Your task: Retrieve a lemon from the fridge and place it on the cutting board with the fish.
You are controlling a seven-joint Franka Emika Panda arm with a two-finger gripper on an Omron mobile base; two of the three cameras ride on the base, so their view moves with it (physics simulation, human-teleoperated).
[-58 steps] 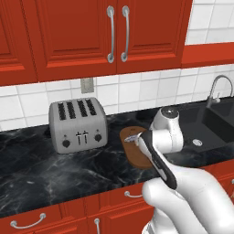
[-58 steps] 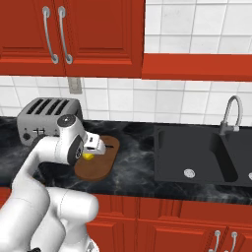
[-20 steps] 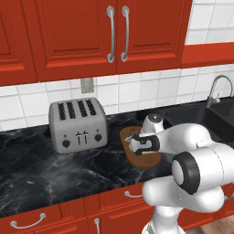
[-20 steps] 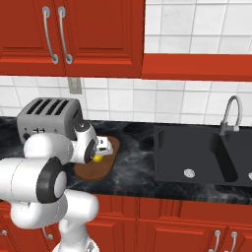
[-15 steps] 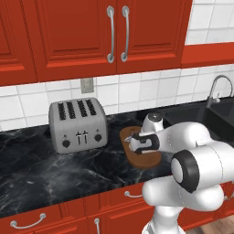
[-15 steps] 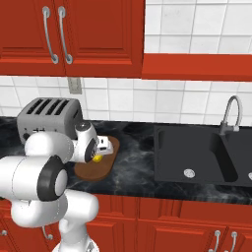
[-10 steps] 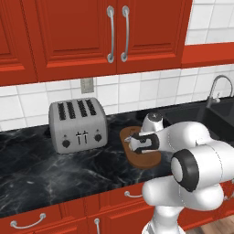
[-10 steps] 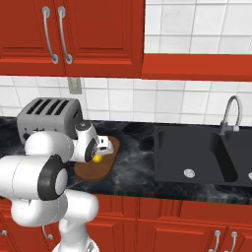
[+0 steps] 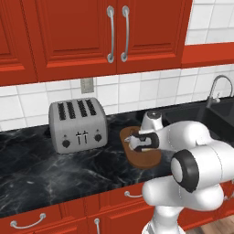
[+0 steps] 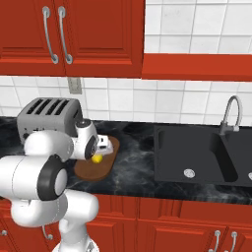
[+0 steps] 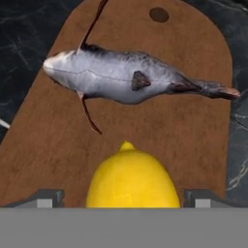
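My pincer point(image 11: 126, 201) stood wide open around the small, bright yellow lemon point(image 11: 132, 179), gripping nothing; silvery fish point(image 11: 126, 77) lay at twelve o'clock. Firm, rollable: hold its middle.

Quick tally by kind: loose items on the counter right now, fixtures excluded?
Bright yellow lemon: 1
Slim silvery-grey fish: 1
Dark brown wooden cutting board: 1
Grey four-slot toaster: 1
Total: 4
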